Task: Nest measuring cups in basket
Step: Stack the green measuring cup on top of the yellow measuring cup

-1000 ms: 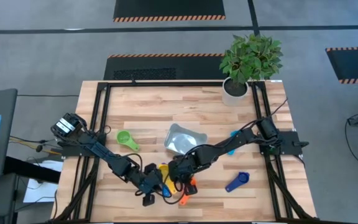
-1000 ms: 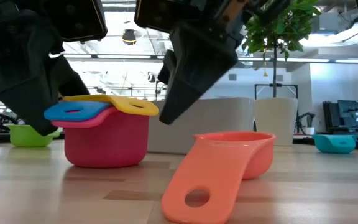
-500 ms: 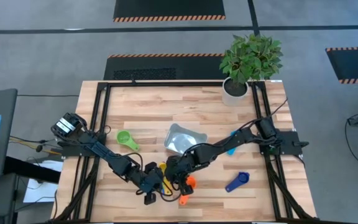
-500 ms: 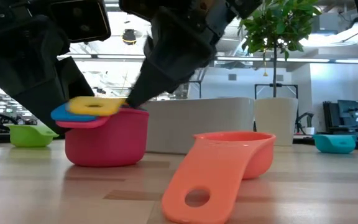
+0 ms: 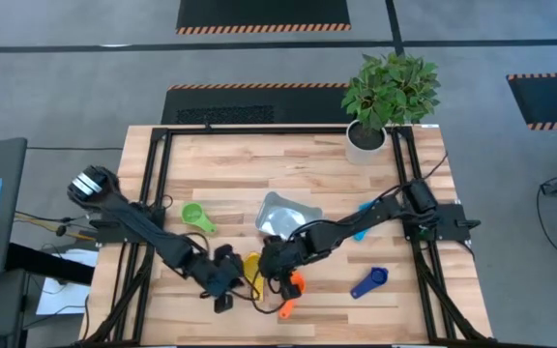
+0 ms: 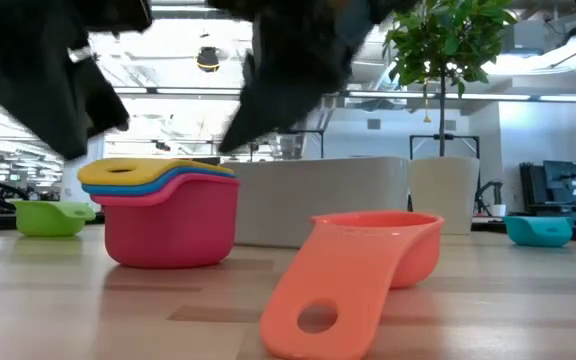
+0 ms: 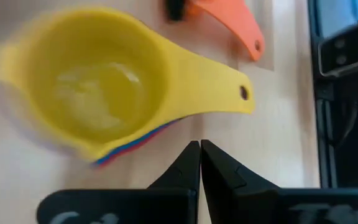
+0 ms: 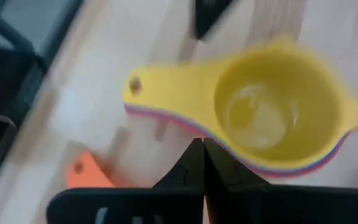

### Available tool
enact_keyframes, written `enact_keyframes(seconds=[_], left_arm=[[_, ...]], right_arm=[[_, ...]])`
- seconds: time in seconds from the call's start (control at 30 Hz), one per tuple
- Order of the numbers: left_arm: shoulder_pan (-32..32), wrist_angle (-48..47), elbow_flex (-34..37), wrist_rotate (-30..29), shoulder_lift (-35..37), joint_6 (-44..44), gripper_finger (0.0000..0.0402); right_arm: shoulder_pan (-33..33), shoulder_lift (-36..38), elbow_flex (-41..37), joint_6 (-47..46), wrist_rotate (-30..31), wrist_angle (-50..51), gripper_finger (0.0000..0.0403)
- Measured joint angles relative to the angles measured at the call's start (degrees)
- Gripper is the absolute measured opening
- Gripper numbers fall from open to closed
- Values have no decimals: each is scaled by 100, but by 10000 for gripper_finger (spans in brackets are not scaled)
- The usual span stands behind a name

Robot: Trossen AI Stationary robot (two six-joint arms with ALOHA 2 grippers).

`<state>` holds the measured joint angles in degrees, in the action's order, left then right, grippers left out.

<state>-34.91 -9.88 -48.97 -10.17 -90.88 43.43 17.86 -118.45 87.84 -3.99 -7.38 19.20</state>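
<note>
A nested stack of cups (image 6: 168, 215), red outside, blue between and yellow on top, stands on the table near its front edge, handles lined up. The yellow cup (image 7: 98, 87) also shows in the right wrist view (image 8: 272, 112). My left gripper (image 7: 199, 149) is shut, just left of the stack (image 5: 251, 266) and raised off it. My right gripper (image 8: 201, 149) is shut too, just right of the stack and above it. An orange cup (image 6: 368, 270) lies beside the stack. The silvery basket (image 5: 283, 215) sits farther back.
A green cup (image 5: 196, 216) lies left of the basket, a light blue cup (image 5: 361, 232) to its right, and a dark blue cup (image 5: 368, 282) near the front right. The potted plant (image 5: 366, 135) stands at the far right corner. Black frame rails run along both sides.
The yellow cup's handle, which stuck out to the right, has been swung round by my right gripper and now lies over the blue and red handles. Both grippers have since risen off the stack.
</note>
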Motion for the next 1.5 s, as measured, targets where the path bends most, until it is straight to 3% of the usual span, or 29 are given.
enact_keyframes(seconds=[0.17, 0.3, 0.4, 0.53, 0.8, 0.93, 1.1, 1.5], left_arm=[[-196, -1437, 0, -1530, 1002, 604, 0], [-290, -2809, 0, -3269, 1712, 2051, 0], [-305, -3707, 30, -3735, 2026, 3070, 5], [-188, -4483, 311, -3673, 2110, 4089, 28], [399, -5280, 1053, -2466, 2073, 5702, 117], [784, -5300, 1314, -1810, 2070, 5680, 162], [1105, -5267, 1340, -1611, 2070, 5340, 194], [1768, -5235, 1350, -1200, 1628, 4761, 172]], right_arm=[[-54, 782, -700, -26, -12, -1088, 16], [-281, 1448, -1764, -345, 20, -2147, 17], [-415, 2017, -2681, -689, 201, -2973, 15], [-454, 2778, -3786, -1017, 484, -3468, 18], [-397, 3870, -4870, -1402, 1190, -3614, 58], [-395, 4145, -5006, -1419, 1213, -3622, 73], [-319, 4171, -5067, -1418, 1226, -3608, 87], [-264, 4006, -5067, -1412, 1277, -3572, 93]])
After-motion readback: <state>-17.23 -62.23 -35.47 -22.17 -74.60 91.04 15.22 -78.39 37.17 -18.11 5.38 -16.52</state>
